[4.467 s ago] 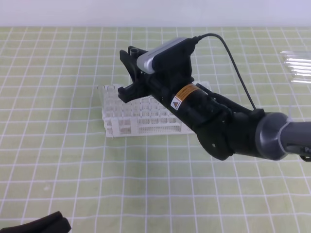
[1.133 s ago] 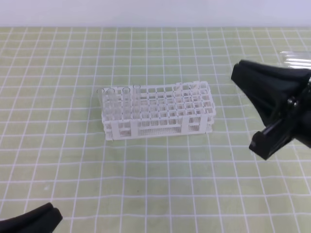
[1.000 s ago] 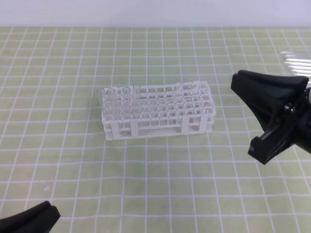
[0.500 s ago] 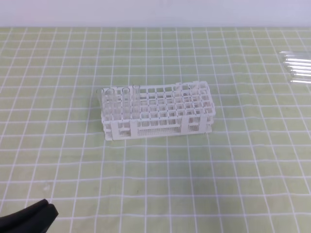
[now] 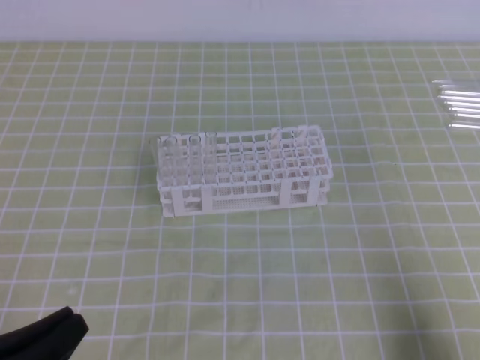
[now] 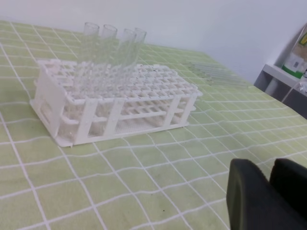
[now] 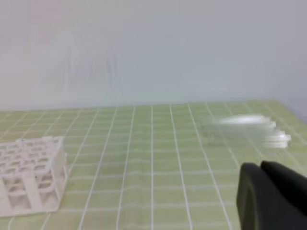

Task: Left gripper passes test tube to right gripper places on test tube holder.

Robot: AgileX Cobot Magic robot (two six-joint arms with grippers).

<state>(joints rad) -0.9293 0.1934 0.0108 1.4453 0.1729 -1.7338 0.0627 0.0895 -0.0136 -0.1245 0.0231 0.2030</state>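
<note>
White holder (image 5: 244, 171) at mid-cloth (image 5: 247, 285) with four clear tubes (image 6: 113, 45) upright in its left-end holes, the test tube among them, not told apart. Left gripper (image 5: 43, 339) low at the near-left corner, fingers (image 6: 249, 196) pressed nearly together on nothing. Right gripper (image 7: 268, 194) out of the high view, fingers close together and empty. Spare tubes (image 5: 459, 103) flat at the far right edge, well apart from the holder.

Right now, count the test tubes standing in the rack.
4, all upright in the holder's left part: tube one, two, three, four. Clear glass may hide others.
</note>
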